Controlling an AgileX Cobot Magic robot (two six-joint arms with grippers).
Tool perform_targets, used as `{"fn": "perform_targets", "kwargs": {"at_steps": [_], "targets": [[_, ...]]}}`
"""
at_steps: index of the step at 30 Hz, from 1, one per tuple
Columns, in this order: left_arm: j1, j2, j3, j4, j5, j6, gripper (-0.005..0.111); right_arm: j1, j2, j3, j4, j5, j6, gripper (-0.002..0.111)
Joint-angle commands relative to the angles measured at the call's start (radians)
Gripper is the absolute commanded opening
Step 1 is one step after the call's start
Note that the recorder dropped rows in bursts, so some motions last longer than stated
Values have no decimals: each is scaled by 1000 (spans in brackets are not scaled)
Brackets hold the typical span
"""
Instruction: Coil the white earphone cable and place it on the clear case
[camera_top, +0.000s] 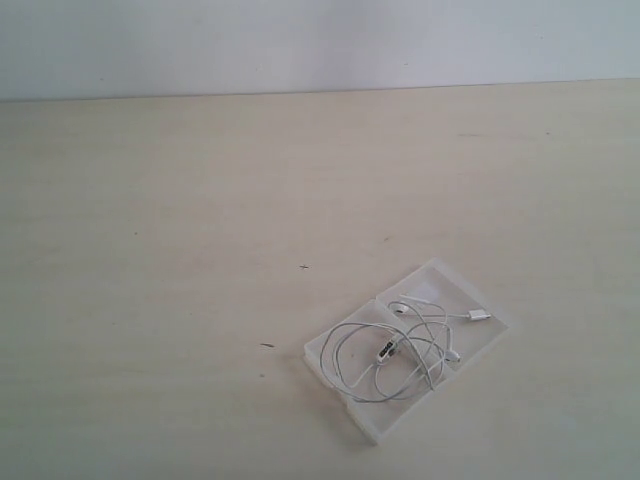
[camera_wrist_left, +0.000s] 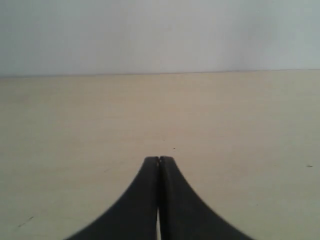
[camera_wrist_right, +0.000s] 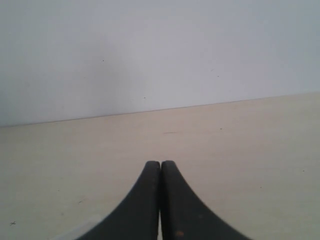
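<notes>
2 end effectors: each shows only in its own wrist view; neither appears in the exterior view.
Left end effector: closed, its 2 black fingers pressed together tip to tip with nothing between them; pale counter lies ahead of it.
Right end effector: closed in the same way, its 2 black fingers meeting along their inner edges and gripping nothing.
Clear case: lies opened flat on the counter in the lower right of the exterior view, set on a diagonal, its 2 rectangular halves side by side.
White patch: on the farther half of the case.
Earphone cable: rests on top of the case in loose overlapping loops, mostly over the nearer half and crossing onto the farther one; as far as can be seen, all of it lies within the rim.
Plug: at the right edge of the farther half.
Inline piece: near the middle of the loops.
Counter surface: pale wood grain with a few small dark specks.
Wall: plain white, behind the counter.
</notes>
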Motion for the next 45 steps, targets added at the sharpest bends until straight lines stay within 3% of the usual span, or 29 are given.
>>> {"fn": "perform_targets", "kwargs": {"at_steps": [1, 5, 45], "targets": [[58, -2, 2, 41, -41, 5, 0, -5, -6, 5, -5, -2, 1, 0], [73, -2, 2, 41, -92, 0, 0, -5, -6, 5, -5, -2, 1, 0], [73, -2, 2, 41, -92, -2, 0, -5, -6, 5, -4, -6, 1, 0]]}}
